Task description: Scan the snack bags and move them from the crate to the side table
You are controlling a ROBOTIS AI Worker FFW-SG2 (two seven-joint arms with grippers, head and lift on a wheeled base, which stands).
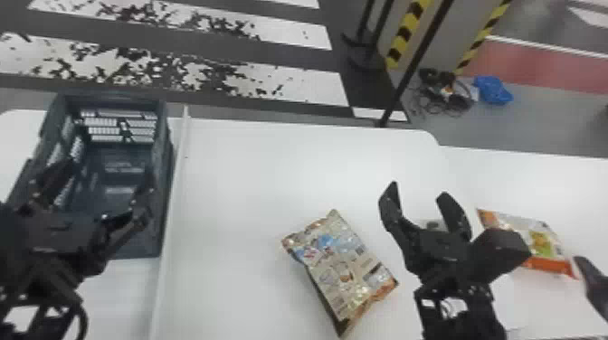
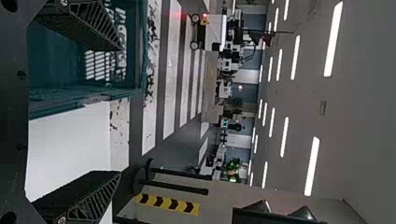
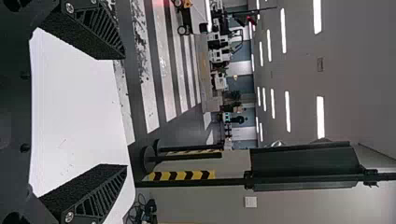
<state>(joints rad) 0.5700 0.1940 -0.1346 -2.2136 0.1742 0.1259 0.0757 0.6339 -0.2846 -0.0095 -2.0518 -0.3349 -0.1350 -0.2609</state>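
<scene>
Left gripper (image 1: 107, 171) and right gripper (image 1: 420, 191) are seen spread wide and empty; the central snack bag (image 1: 341, 271) should be pinched gently across its narrower width.

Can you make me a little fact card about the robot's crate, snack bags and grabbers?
bags in sight: two
middle bag: lying on the white tabletop
orange-edged bag: lying to the right of the right gripper
crate: dark, on the robot's left
left gripper: open, holding nothing
right gripper: open, holding nothing
</scene>
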